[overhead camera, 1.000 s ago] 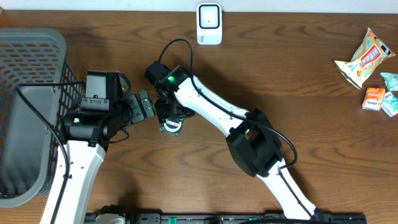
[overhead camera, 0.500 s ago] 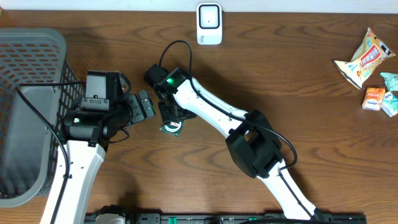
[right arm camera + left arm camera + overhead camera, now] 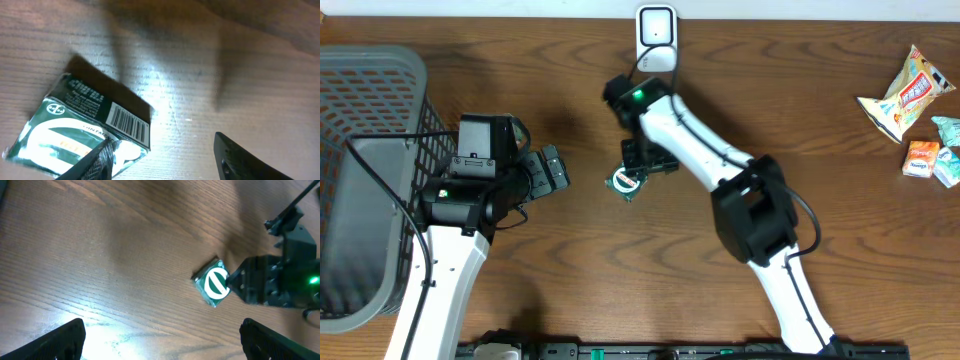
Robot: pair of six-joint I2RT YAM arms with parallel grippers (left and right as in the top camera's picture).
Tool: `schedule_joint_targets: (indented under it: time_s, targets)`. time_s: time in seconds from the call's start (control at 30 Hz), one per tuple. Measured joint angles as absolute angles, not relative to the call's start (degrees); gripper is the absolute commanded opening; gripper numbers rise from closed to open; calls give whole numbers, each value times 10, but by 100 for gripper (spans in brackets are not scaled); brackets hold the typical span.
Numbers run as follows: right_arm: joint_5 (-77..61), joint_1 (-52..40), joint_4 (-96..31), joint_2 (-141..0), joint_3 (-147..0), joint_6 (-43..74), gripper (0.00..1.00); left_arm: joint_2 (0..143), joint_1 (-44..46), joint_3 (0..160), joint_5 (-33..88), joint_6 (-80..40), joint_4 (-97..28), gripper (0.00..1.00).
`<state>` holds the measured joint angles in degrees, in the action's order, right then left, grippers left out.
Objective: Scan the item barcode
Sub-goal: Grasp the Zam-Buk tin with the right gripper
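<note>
The item (image 3: 623, 183) is a small green-and-white box lying on the wooden table. In the right wrist view the item (image 3: 75, 135) shows its barcode (image 3: 129, 123) facing the camera. My right gripper (image 3: 636, 168) hangs just over its right edge. The right gripper (image 3: 162, 142) is open: its left fingertip (image 3: 100, 160) overlaps the box and bare table fills the gap. The white scanner (image 3: 656, 38) stands at the back edge. My left gripper (image 3: 556, 168) stands wide open left of the item (image 3: 215, 283), the left gripper (image 3: 162, 330) holding nothing.
A grey mesh basket (image 3: 380, 62) fills the left side, behind my left arm. Snack packets (image 3: 905, 95) and small sweets (image 3: 922, 158) lie at the far right. The right arm's body (image 3: 720, 160) runs diagonally across the middle of the table.
My right gripper swung right and towards the scanner, and the item shifted right with it, away from the left gripper. Its jaws narrowed slightly. The left arm stayed still.
</note>
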<state>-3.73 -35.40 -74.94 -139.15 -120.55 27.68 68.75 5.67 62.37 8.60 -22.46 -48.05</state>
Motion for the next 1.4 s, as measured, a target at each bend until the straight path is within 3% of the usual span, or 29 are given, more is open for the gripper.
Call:
schedule_joint_targets:
  time_s: [0.27, 0.43, 0.67, 0.77, 0.9, 0.93, 1.0, 1.27, 1.3, 1.37, 1.4]
  targets:
    - [-161, -326, -720, -1393, -1198, 230, 58, 688, 57, 624, 86, -225, -480, 98]
    - [-187, -335, -711, -1393, -1198, 197, 50, 688, 57, 624, 86, -225, -481, 98]
    - [-197, -331, -729, -1393, -1207, 177, 53, 688, 57, 624, 86, -225, -481, 98]
    - [-201, -328, -730, -1393, -1223, 173, 59, 688, 57, 624, 86, -225, -481, 98]
    - [-225, -326, -722, -1393, -1231, 172, 74, 688, 57, 624, 86, -225, -481, 98]
    - [-231, -328, -721, -1393, -1231, 173, 89, 688, 57, 624, 86, -225, -481, 98]
    - [-238, -333, -716, -1393, -1231, 177, 99, 688, 57, 624, 86, -225, -481, 98]
    - [-247, -366, -698, -1393, -1231, 186, 99, 688, 57, 624, 86, -225, -481, 98]
    - [-247, -370, -698, -1393, -1231, 187, 96, 688, 57, 624, 86, -225, -481, 98]
    - [-248, -377, -697, -1393, -1231, 189, 76, 688, 57, 624, 86, -225, -481, 98]
    - [-248, -381, -694, -1393, -1231, 187, 73, 688, 57, 624, 86, -225, -480, 98]
